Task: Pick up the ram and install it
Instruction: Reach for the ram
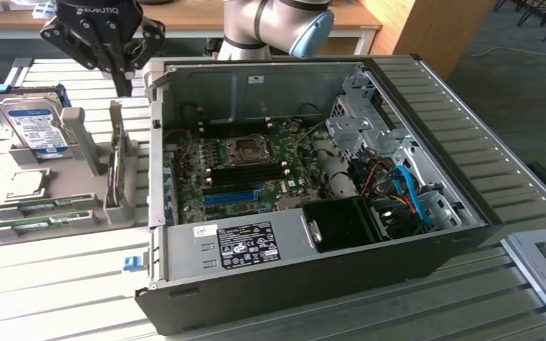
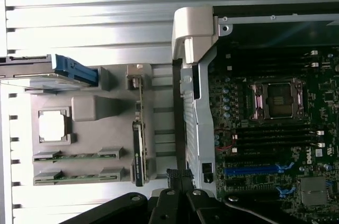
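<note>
The ram (image 1: 116, 160) stands on its thin edge in a slot of the grey holder (image 1: 76, 135), at middle left of the exterior frame, with an expansion card between it and the side wall of the open computer case (image 1: 349, 284). Its long axis runs left to right across that frame, toward the wall. The wrist view shows it edge-on as a narrow green line (image 2: 141, 128) across the holder (image 2: 95, 108). The ram's two green sticks (image 1: 38, 226) stand on edge at the holder's lower left, with the hard drive (image 1: 36, 128) upright behind them.

The hand (image 1: 121, 84) hangs at upper left of the exterior frame, above the expansion card's upper end and apart from it. Its fingers are pressed together and it carries nothing. The same holds in the wrist view (image 2: 177, 179). By my reading, the hand must line up along the stick's thin edge. The memory slots (image 1: 244, 170) lie to the exterior view's right.
</note>
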Robot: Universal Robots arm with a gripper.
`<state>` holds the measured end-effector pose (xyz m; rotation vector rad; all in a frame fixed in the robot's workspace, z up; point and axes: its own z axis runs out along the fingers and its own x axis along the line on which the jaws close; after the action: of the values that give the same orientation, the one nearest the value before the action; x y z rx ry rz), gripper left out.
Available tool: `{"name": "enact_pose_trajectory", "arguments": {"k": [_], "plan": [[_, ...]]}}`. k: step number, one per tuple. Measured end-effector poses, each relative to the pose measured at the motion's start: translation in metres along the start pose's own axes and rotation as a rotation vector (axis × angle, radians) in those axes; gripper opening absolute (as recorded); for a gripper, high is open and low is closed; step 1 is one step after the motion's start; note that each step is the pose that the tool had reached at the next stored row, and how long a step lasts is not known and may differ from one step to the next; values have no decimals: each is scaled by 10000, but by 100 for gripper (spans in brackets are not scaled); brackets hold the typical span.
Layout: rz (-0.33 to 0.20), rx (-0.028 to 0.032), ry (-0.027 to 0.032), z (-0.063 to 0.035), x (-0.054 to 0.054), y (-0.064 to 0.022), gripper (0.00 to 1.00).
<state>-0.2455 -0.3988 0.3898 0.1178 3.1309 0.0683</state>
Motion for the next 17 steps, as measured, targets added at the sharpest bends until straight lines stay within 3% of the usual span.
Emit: {"name": "enact_pose_trajectory", "arguments": {"k": [17], "plan": [[1,2,25,5,244,-19,10]]}}
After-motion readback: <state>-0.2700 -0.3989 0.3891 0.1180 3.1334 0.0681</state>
